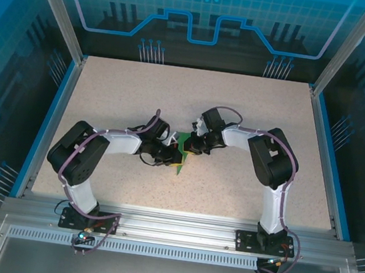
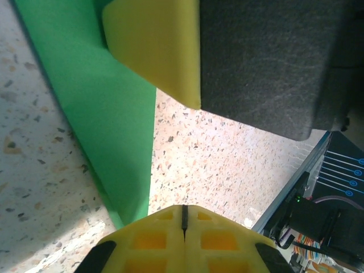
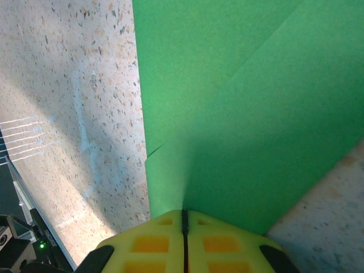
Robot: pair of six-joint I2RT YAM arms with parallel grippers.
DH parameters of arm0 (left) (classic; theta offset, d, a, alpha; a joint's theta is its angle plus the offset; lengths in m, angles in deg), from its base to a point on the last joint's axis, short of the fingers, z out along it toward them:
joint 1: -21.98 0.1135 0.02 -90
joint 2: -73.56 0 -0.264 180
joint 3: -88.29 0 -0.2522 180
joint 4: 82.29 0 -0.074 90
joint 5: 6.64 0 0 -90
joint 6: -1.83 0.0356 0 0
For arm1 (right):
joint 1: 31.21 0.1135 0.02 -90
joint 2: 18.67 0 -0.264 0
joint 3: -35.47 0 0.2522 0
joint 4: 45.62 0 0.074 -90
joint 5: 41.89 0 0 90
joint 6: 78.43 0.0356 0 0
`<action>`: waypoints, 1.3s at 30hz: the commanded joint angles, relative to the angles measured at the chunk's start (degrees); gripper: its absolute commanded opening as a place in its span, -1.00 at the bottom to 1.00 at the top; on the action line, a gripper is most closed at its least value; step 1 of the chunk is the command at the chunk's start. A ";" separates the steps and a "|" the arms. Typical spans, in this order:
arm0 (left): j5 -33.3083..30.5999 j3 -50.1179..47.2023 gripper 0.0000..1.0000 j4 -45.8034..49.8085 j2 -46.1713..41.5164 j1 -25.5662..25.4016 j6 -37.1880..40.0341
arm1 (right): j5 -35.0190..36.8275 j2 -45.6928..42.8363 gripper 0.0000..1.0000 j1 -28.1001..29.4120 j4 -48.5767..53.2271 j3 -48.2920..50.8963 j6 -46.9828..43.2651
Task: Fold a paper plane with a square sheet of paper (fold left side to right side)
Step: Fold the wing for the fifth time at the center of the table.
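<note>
The square sheet of paper (image 1: 181,158) is bright green and folded into overlapping layers. It lies at the table's middle between both grippers. In the left wrist view the paper (image 2: 108,114) tapers to a point beside my left gripper (image 2: 183,213), whose jaws are pressed together with nothing between them. A yellow finger (image 2: 159,45) of the right gripper rests on the paper's upper part. In the right wrist view the paper (image 3: 239,114) spreads in front of my right gripper (image 3: 183,215), and a raised crease runs into its shut jaws. From above, the left gripper (image 1: 171,154) and right gripper (image 1: 192,147) nearly touch.
The speckled beige table (image 1: 259,113) is bounded by blue side rails and glass walls. An aluminium frame (image 1: 177,227) carrying both arm bases runs along the near edge. Cables and a dark rail (image 2: 318,216) show at the left wrist view's lower right.
</note>
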 commanded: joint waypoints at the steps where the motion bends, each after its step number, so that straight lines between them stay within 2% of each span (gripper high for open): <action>1: 2.60 -0.52 -0.96 2.20 -0.45 -0.51 0.09 | 3.14 2.35 -0.85 1.00 3.53 -0.38 -0.85; 19: 2.17 -0.76 -0.96 3.38 5.40 -1.58 1.70 | 4.50 2.57 -0.85 1.18 5.50 -1.08 -1.55; 39: 1.48 -5.92 -0.97 3.34 2.72 -2.85 0.48 | 6.64 3.07 -0.85 0.32 9.37 -2.49 -2.34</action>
